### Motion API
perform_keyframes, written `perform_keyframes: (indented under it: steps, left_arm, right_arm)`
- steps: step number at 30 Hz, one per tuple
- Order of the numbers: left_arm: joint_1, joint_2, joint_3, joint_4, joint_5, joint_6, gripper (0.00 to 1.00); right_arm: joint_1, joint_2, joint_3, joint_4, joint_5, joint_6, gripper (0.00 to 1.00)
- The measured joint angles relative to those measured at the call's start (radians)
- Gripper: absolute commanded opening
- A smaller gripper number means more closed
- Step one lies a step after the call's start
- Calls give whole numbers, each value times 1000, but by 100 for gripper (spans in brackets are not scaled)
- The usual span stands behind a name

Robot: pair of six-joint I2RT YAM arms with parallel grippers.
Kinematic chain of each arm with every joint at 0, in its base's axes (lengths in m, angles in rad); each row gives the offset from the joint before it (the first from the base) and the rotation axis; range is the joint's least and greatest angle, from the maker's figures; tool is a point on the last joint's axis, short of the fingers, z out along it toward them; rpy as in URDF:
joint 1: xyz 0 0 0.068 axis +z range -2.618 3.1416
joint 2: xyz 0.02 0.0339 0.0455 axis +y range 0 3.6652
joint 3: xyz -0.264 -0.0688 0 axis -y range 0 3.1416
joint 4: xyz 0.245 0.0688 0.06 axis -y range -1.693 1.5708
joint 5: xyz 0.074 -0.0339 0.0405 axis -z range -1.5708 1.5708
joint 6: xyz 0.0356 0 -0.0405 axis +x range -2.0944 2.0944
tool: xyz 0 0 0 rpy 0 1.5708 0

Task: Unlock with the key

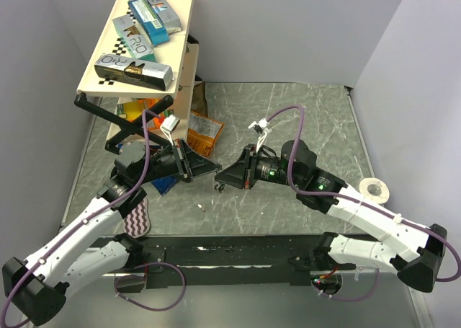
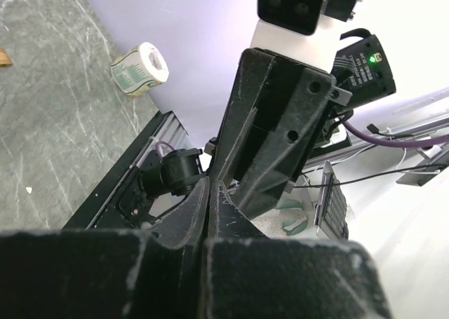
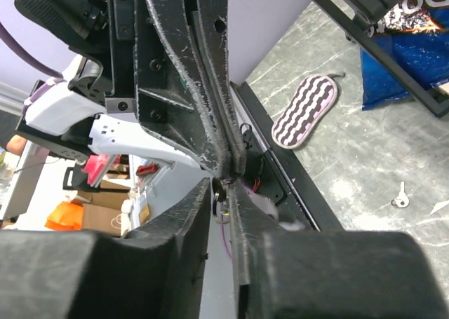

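Note:
My two grippers meet tip to tip above the middle of the table. My right gripper (image 1: 226, 176) holds the small padlock, pinched at its fingertips (image 3: 203, 193). A dark bit of it hangs below the tips in the top view (image 1: 220, 189). My left gripper (image 1: 209, 171) is shut, fingers pressed flat together (image 2: 210, 186), and its tip touches the padlock from the other side (image 3: 223, 166). I cannot tell whether it grips anything.
A lone pale silver bit (image 1: 202, 207) lies on the table near the front, and it also shows in the right wrist view (image 3: 400, 195). A rack with snack boxes (image 1: 137, 40) stands back left. A striped pad (image 1: 138, 216) lies by the left arm and a tape roll (image 1: 375, 189) at right.

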Motion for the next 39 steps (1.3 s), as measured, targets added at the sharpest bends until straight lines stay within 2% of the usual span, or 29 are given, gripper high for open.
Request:
perform_keyframes:
  steps: [2,6,11,13,14,17,20,27,33,39]
  left_arm:
    - [0,0,0,6,3,0,1]
    - [1,0,0,13,6,-1,1]
    - [2,2,0,23,11,0,2]
    - [2,7,1,24,17,3,32]
    - [2,16,4,23,17,9,59]
    - [2,48,39,-26,17,40,80]
    - [0,100,105,-116,2,87,86]
    - [-70,246,273,-333,-136,214,89]
    - [-174,476,450,-425,-302,294,89]
    - [-218,755,612,-510,-380,306,88]
  right_arm:
    - [-2,2,0,3,-3,1,18]
    - [-6,1,-2,10,-10,9,0]
    - [-14,-5,-15,24,-9,30,0]
    - [-16,-12,-23,27,-7,36,0]
    - [-19,-14,-27,23,-2,40,0]
    - [-45,-18,-29,-8,8,46,0]
    - [-125,-23,-37,-60,10,49,0]
    - [-380,-103,-74,-228,31,26,0]
    - [-502,-187,-33,-431,127,-1,0]
    - [-545,-224,51,-541,200,-16,0]
